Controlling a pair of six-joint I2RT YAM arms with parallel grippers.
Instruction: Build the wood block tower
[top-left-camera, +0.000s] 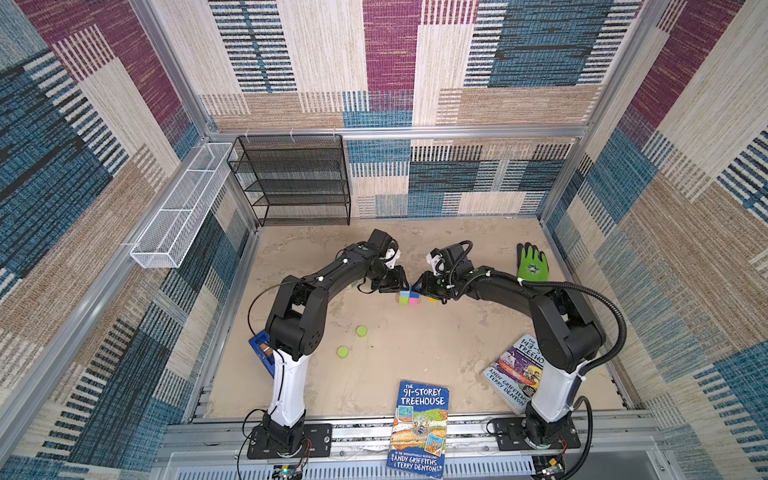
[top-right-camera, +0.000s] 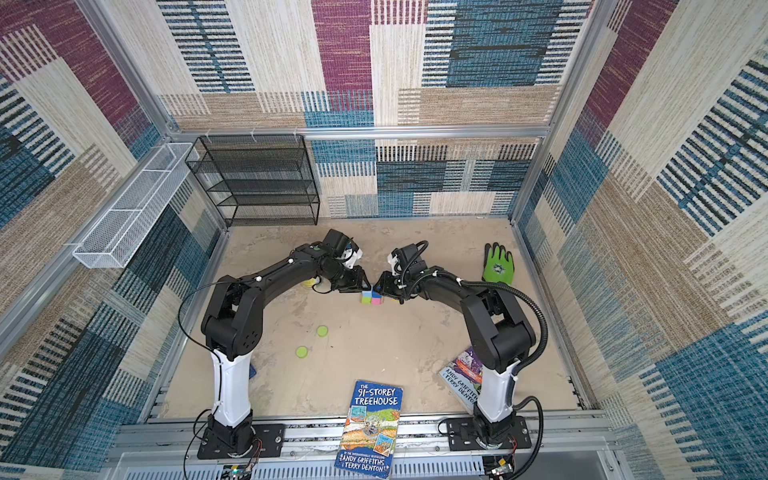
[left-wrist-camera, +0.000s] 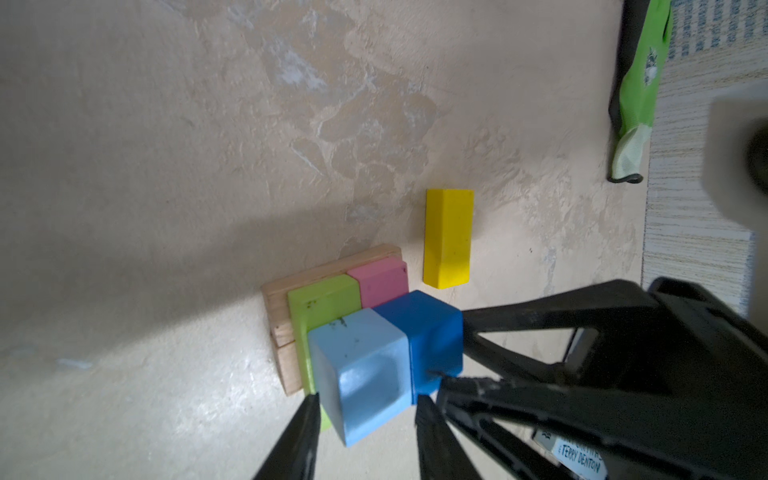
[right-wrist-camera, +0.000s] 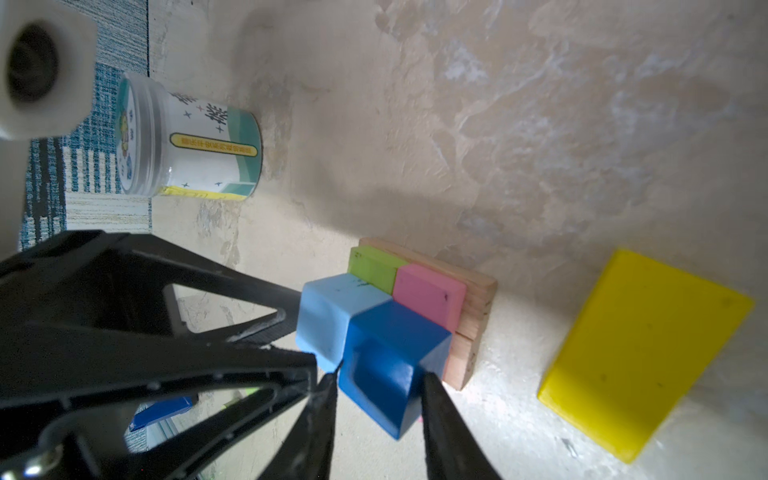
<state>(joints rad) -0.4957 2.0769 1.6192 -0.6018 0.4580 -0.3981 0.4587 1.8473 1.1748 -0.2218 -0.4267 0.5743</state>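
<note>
Mid-table, a three-tier wood-block tower stands, blue cubes topmost. Left gripper and right gripper straddle them, grip unclear; yellow oblong, lime discs remain.

In both top views the right hand hides most of the yellow oblong.

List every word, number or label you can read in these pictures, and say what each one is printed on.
"THE 91-STOREY TREEHOUSE", "ANDY GRIFFITHS & TERRY DENTON": front book.
"THE 143-S...", "TREEHO...", "ANDY GRIFFITHS & TERRY DENTON": second book, partly covered.
Yellow label on the tin: blurred, unreadable.
Logo on the glove: too small to read.
</note>
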